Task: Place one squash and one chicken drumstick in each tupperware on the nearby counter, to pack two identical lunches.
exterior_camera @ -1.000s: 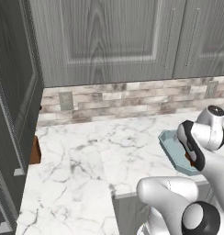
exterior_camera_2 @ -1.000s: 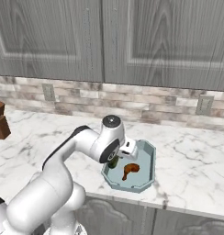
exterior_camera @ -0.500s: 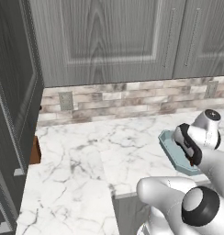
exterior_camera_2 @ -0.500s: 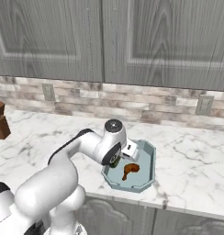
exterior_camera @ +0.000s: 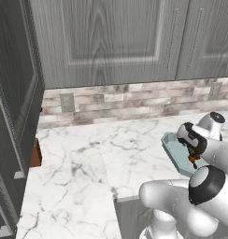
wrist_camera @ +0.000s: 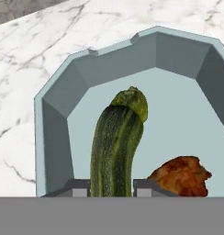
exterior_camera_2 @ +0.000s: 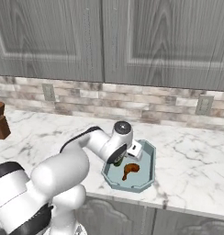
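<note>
The tool (wrist_camera: 112,186) grips the zucchini (wrist_camera: 116,147) between its fingertips, holding it inside the pale blue container (wrist_camera: 54,137) on the bench (exterior_camera_2: 192,165), just beside the reddish drumstick (wrist_camera: 182,176).

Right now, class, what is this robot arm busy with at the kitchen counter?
The arm is packing a lunch. Its gripper is shut on the green zucchini-like squash and holds it over the pale blue-teal octagonal tupperware, which sits on the white marble counter. A reddish-brown chicken drumstick already lies inside that container. The squash has not been let go yet.
</note>
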